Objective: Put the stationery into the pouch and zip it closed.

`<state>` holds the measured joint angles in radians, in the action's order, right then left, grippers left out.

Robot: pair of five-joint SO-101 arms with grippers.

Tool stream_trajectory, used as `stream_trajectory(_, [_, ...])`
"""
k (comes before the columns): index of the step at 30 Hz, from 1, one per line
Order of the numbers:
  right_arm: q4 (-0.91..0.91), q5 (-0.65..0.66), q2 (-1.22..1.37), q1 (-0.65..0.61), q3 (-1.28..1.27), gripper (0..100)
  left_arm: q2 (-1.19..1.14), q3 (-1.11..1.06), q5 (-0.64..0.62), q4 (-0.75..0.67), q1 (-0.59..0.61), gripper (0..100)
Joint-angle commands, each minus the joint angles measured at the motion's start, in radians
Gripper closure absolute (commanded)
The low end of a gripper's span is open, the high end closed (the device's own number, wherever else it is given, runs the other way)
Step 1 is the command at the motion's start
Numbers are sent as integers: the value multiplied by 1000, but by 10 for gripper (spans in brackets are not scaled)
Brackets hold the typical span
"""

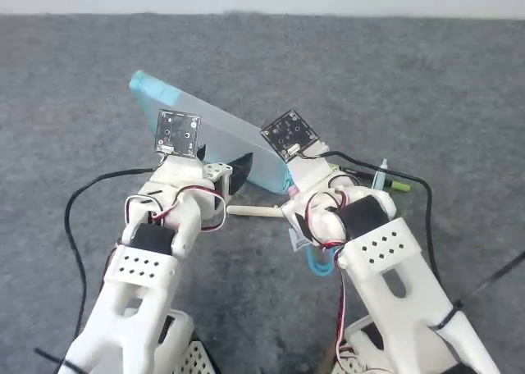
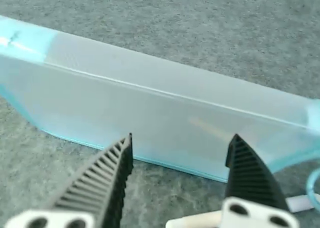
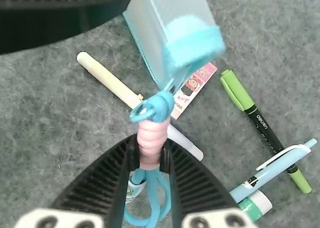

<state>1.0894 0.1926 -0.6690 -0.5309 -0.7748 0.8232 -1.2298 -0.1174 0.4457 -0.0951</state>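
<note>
The translucent light-blue pouch [image 1: 215, 129] stands on its long edge on the grey mat, its side facing my left gripper [image 2: 177, 155]. That gripper is open, just short of the pouch [image 2: 150, 108], with nothing between its fingers. My right gripper [image 3: 149, 144] is shut on the pink zipper pull [image 3: 150, 138] with a blue cord at the pouch's end [image 3: 172, 33]. A cream pen [image 3: 107, 80] lies beside the pouch. A green-and-black pen [image 3: 260, 123], a blue pen [image 3: 275, 163], a small pink card [image 3: 192, 88] and a green-capped stick [image 3: 252, 205] lie on the mat nearby.
A black finger of the other arm [image 3: 60, 13] hangs close above the cream pen. A blue cord loop [image 1: 321, 263] dangles under the right arm. Cables [image 1: 78, 226] run along both arms. Open grey mat [image 1: 426, 79] stretches behind the pouch.
</note>
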Motion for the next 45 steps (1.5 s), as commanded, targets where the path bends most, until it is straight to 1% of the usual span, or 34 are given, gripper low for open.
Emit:
stream_trajectory(1, [-44,11,-39,5,-14,991,38,19,-9,5,6,709])
stream_trajectory(4, [-77,11,-39,7,-37,991,38,19,-9,5,8,709])
stream_trajectory(12, [-81,8,-39,7,-40,991,38,18,-8,5,8,709])
stream_trajectory(17, [-82,-64,-50,8,-40,991,37,18,-8,6,8,709])
stream_trajectory(25, [-88,-68,-51,8,-43,991,31,18,-8,6,8,709])
stream_trajectory(31, [-185,-68,-51,7,-114,991,31,18,-8,5,8,709])
stream_trajectory(42, [-189,-64,-51,7,-117,991,38,19,-8,6,9,709])
stream_trajectory(45, [-186,-60,-51,7,-117,991,38,19,-12,3,32,709])
